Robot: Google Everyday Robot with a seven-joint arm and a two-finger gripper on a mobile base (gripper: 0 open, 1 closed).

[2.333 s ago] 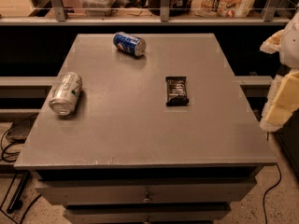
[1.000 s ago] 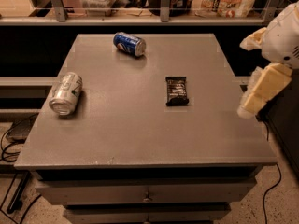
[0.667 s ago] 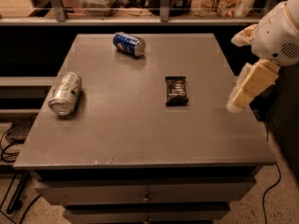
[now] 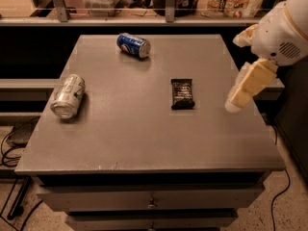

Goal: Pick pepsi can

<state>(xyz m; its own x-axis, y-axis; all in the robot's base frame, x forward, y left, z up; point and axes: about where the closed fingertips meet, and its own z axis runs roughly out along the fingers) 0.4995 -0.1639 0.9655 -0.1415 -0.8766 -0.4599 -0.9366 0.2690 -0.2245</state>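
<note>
1. Pepsi can (image 4: 133, 45) lies on its side at 11 o'clock on the grey table (image 4: 144, 143), near the far edge, with bare tabletop all round it.
2. Silver-white can (image 4: 67, 96) at 9 o'clock, on its side, close to the left edge, one end toward 6 o'clock.
3. Dark wrapper (image 4: 182, 94) lies flat, just right of centre toward 3 o'clock.
4. Gripper (image 4: 240, 93) at 3 o'clock, above the right edge, well apart from the pepsi can and touching no item. Open or closed: open.
5. Count: two cans, one wrapper.
6. Arm cut off by the frame at right. Shelf goods at 12 o'clock cut off, hard to make out.
</note>
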